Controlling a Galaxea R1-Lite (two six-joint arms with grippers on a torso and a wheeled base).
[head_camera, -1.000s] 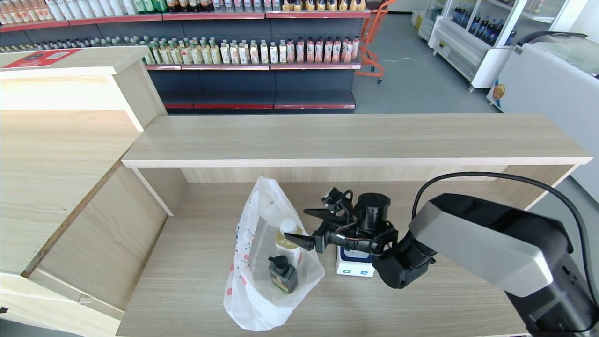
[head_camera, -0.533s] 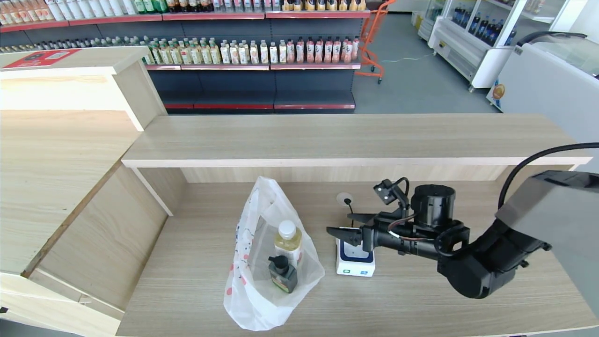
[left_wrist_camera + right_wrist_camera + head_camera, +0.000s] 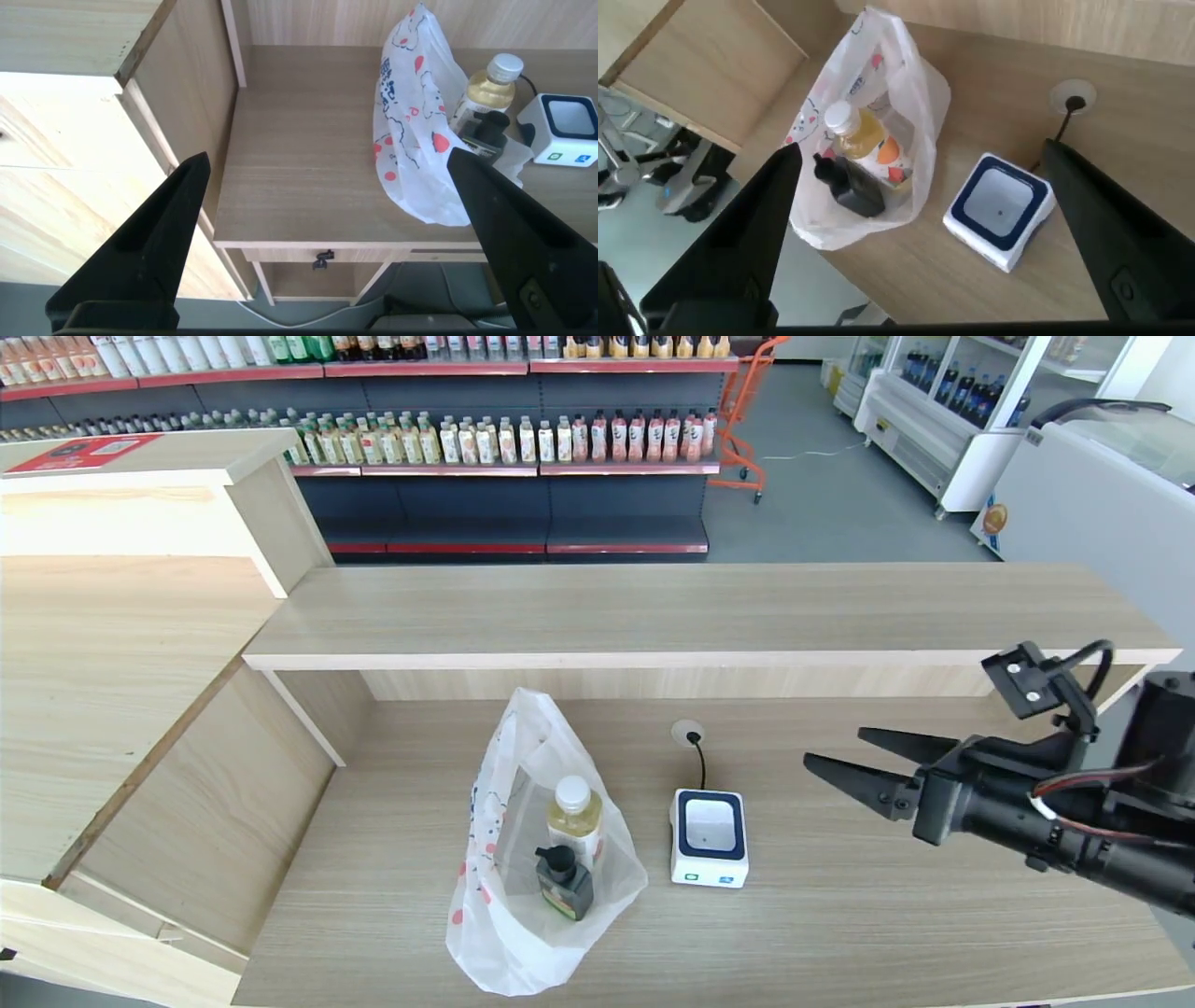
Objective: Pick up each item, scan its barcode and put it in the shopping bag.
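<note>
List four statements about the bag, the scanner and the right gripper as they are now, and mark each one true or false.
1. Two bottles sit inside the shopping bag. True: a pale bottle with a white cap and a dark bottle.
2. The right gripper grips a bottle. False: it is open and empty, above the counter on the scanner's right.
3. The scanner lies inside the bag. False: it stands on the counter beside the bag, on its right.
4. A cable runs from the scanner to a round outlet in the counter. True.
</note>
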